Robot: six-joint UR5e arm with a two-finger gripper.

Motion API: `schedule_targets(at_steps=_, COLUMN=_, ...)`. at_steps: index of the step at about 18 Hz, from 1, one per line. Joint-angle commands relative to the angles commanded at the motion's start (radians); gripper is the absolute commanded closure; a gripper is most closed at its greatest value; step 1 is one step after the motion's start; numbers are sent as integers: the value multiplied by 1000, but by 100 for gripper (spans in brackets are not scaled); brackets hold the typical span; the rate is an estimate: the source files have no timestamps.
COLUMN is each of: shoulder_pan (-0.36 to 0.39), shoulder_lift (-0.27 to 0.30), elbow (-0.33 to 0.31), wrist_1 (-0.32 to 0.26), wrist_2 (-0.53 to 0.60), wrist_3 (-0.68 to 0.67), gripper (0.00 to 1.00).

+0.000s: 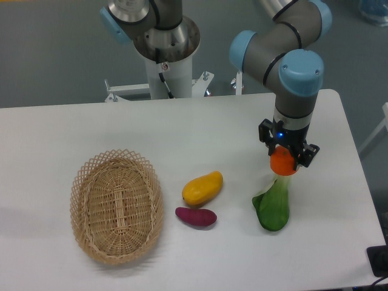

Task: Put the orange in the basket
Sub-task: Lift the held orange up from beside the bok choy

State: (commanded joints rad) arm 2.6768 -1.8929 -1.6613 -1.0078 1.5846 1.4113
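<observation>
The orange is a small bright-orange ball held between the fingers of my gripper, which is shut on it at the right side of the table. It hangs just above the pale stem end of a leafy green vegetable. The oval wicker basket lies far to the left on the white table, with nothing inside it.
A yellow-orange mango and a purple sweet potato lie between the basket and the gripper. The green leafy vegetable lies directly below the gripper. The robot's base column stands at the table's back edge.
</observation>
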Motion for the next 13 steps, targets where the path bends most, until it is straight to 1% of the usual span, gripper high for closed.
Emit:
schedule_targets(at_steps=8, shoulder_pan=0, shoulder_lift=-2, elbow=2, wrist_1=0, wrist_2=0, wrist_3=-2, gripper=40)
schedule_targets(at_steps=13, shoulder_pan=-11, shoulder_lift=-5, elbow=0, wrist_1=0, wrist_2=-2, wrist_3=-24, gripper=40)
